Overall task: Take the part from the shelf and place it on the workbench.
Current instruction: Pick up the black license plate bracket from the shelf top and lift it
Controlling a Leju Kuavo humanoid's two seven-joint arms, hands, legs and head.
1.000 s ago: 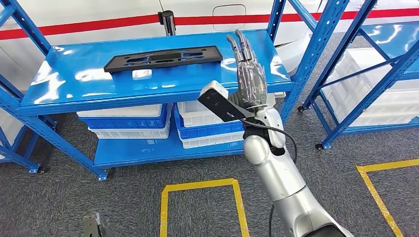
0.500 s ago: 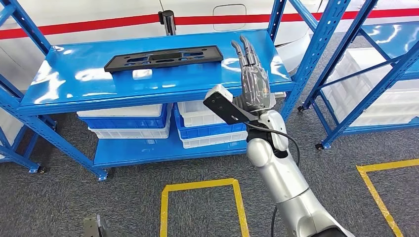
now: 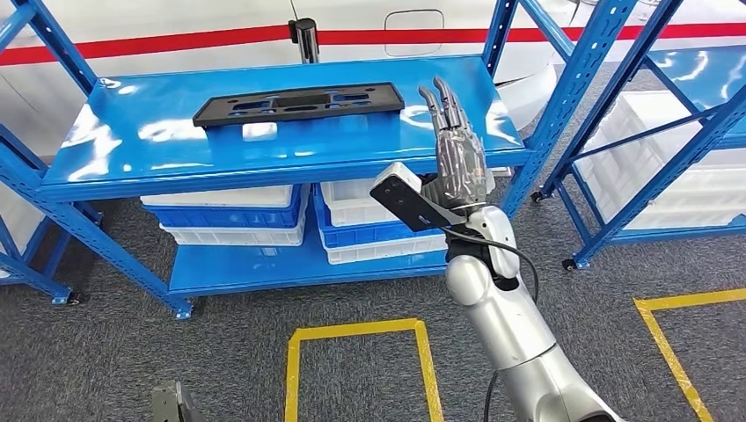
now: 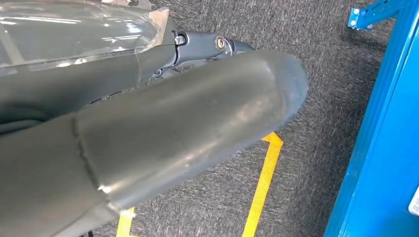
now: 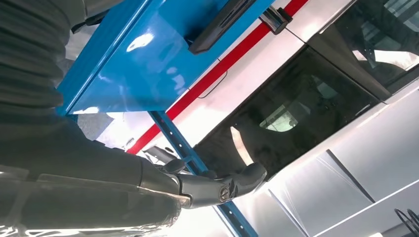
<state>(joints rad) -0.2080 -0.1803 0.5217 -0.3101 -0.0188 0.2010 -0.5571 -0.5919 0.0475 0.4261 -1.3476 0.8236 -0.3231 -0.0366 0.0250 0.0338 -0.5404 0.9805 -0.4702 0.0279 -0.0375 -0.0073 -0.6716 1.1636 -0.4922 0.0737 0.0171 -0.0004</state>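
The part (image 3: 297,104) is a long flat black plate with cut-outs, lying on the top board of the blue shelf (image 3: 176,149), towards its back. My right hand (image 3: 459,154) is raised over the shelf's front right corner, fingers straight and pointing away, holding nothing, to the right of the part and apart from it. The right wrist view has the part (image 5: 222,24) on the blue shelf board (image 5: 148,54), beyond one dark finger (image 5: 222,185). My left hand (image 4: 163,128) hangs low over the grey carpet, thumb and a finger apart, nothing in it.
White and blue bins (image 3: 237,220) stand on the lower shelf board. A second blue rack (image 3: 669,123) with white bins stands at the right. Behind the shelf are a white vehicle, a red barrier belt and a black post (image 3: 305,35). Yellow tape (image 3: 361,330) marks the carpet.
My right hand has drifted slightly right and lower, staying at the shelf's front right corner. The whole view has shifted a little. The part has not moved.
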